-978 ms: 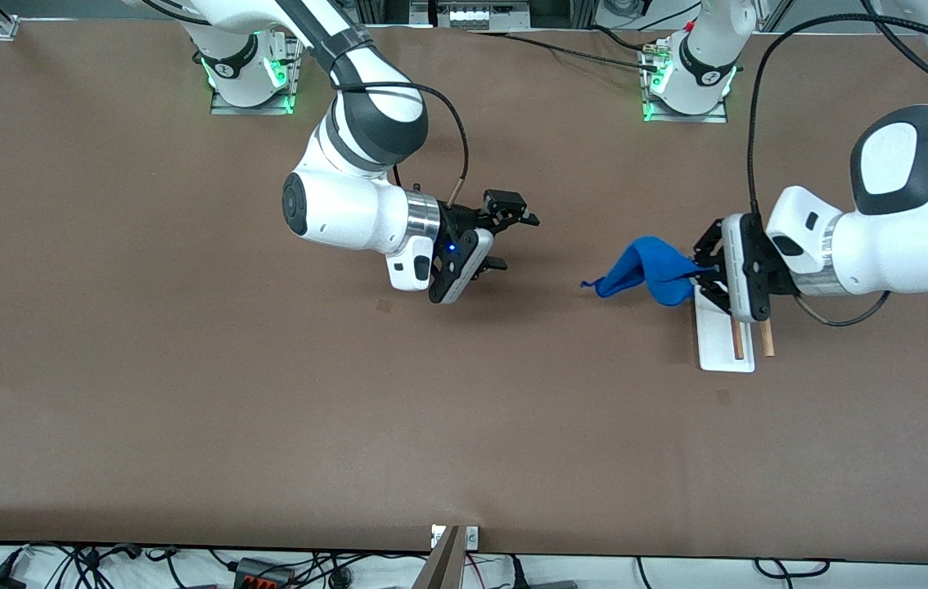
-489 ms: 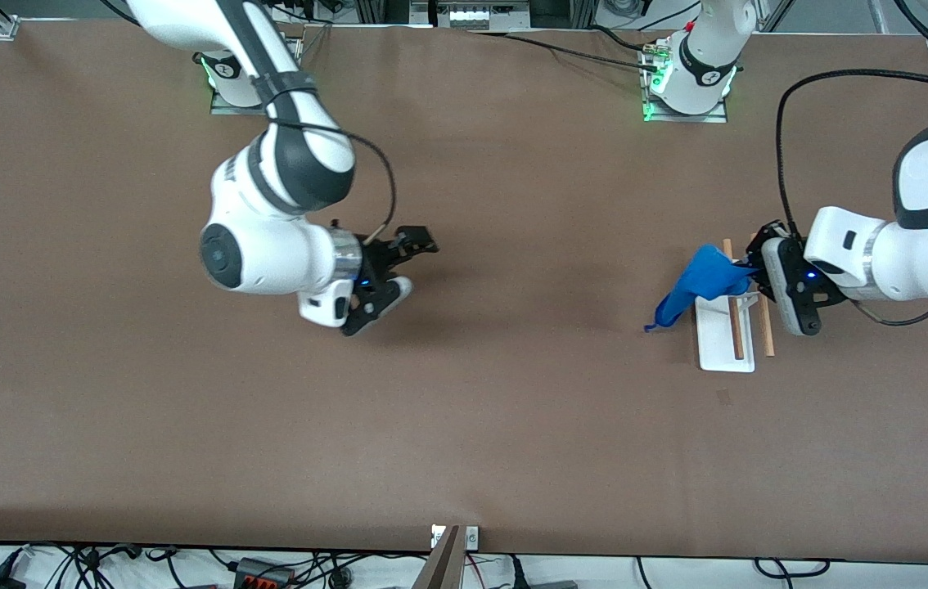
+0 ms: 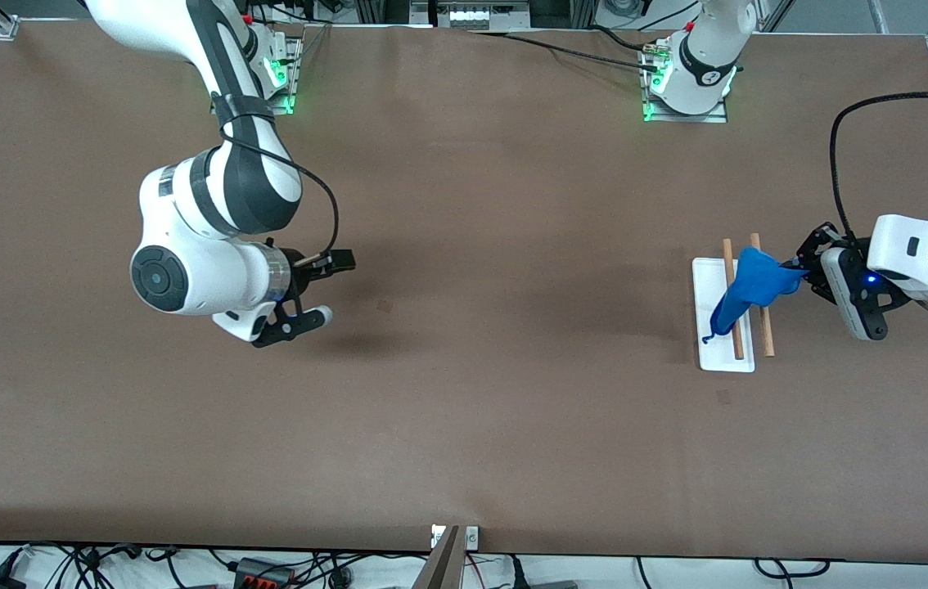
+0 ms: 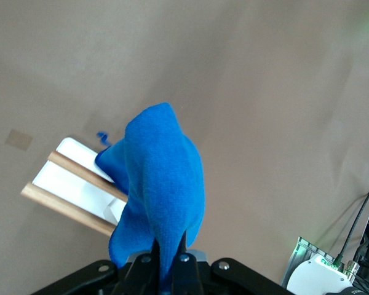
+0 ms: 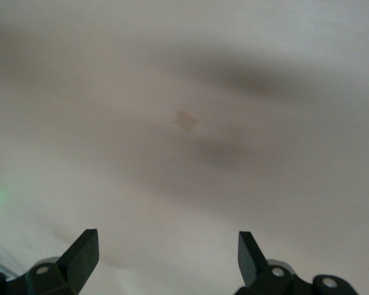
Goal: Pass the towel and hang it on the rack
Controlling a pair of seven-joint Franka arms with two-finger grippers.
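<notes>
The bright blue towel hangs from my left gripper, which is shut on one end of it. The towel drapes over the two wooden rods of the rack, whose white base sits toward the left arm's end of the table. In the left wrist view the towel fills the middle, pinched at my left gripper, with the rack beside and below it. My right gripper is open and empty over bare table toward the right arm's end; it shows open in the right wrist view.
The brown table carries small darker marks. The arm bases with green lights stand along the edge farthest from the front camera. Cables lie along the edge nearest to it.
My left gripper has carried the towel from beside the rack to over its rods, toward the left arm's end. My right arm has drawn back toward its own end, still open.
</notes>
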